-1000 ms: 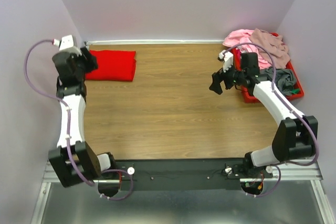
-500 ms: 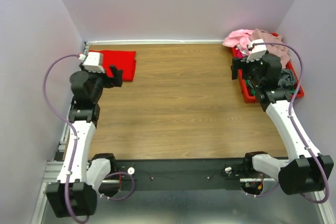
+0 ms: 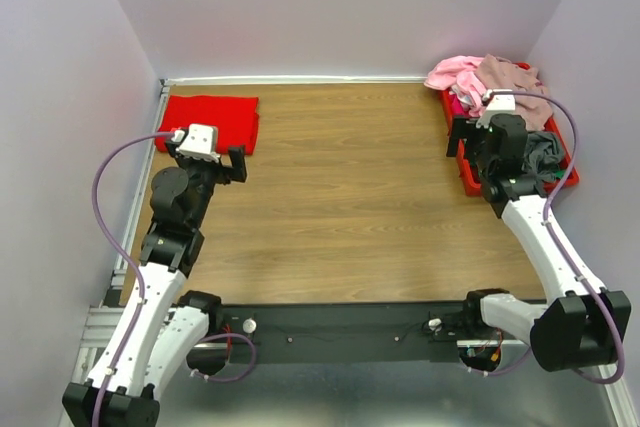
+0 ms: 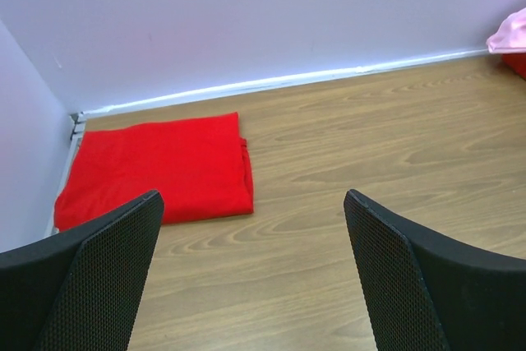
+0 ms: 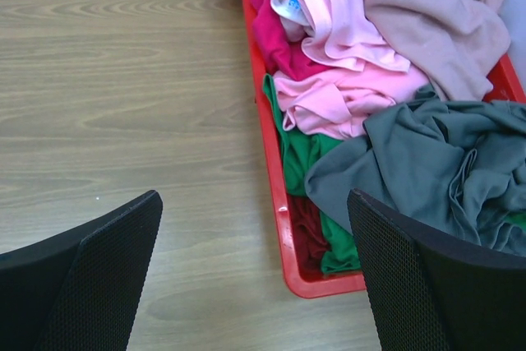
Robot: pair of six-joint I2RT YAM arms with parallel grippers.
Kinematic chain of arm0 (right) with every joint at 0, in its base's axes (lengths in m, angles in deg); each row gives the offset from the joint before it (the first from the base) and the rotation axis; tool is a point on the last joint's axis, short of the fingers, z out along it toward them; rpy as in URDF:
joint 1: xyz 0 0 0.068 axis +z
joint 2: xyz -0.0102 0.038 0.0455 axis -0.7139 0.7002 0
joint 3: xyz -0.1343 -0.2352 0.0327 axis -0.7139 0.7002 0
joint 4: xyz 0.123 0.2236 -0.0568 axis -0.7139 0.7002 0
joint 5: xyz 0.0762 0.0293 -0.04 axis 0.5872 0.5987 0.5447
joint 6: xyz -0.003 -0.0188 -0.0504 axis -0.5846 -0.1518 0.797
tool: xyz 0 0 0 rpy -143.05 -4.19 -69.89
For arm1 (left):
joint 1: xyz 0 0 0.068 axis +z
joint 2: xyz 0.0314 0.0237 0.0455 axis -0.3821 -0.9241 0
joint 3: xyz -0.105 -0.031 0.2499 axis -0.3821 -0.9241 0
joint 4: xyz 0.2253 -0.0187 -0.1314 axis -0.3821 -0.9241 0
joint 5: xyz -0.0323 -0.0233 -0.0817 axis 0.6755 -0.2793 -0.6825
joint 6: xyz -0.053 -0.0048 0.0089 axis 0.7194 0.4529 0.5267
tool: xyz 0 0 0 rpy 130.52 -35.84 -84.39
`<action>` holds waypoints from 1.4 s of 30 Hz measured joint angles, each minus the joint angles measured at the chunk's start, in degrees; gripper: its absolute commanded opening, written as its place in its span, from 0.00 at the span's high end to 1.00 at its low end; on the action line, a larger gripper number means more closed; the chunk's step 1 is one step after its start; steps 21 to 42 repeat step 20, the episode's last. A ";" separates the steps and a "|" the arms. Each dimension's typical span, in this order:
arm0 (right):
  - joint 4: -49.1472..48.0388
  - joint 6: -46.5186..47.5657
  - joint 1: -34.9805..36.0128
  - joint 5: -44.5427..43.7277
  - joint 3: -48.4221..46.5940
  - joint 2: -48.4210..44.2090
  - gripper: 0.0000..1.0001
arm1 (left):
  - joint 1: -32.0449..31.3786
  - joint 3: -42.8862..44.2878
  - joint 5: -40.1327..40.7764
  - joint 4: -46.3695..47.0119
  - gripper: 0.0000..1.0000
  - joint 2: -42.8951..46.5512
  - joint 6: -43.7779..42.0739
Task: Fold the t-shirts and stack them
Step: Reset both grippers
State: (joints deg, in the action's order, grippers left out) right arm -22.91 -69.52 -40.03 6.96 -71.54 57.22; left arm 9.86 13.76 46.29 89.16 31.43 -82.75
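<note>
The left end effector (image 4: 253,203), spread and empty, has drawn back from the folded bright red fabric t-shirt (image 4: 156,168) in the far-left corner of the wooden desk (image 3: 340,197); that shirt looks done. The right end effector (image 5: 255,203), also spread, has swung over the rigid red plastic tray (image 5: 276,195) of crumpled pink and grey t-shirts (image 5: 345,80). Bare desk lies between.
</note>
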 measured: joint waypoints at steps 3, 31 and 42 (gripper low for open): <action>-0.11 -0.33 0.00 -1.05 0.74 0.28 0.00 | 0.00 -1.07 0.00 0.79 0.02 -0.57 0.61; -0.37 5.29 -3.06 1.53 4.28 1.44 0.00 | 0.00 -1.14 0.00 1.03 0.02 -1.92 2.36; -0.37 5.29 -3.06 1.53 4.28 1.44 0.00 | 0.00 -1.14 0.00 1.03 0.02 -1.92 2.36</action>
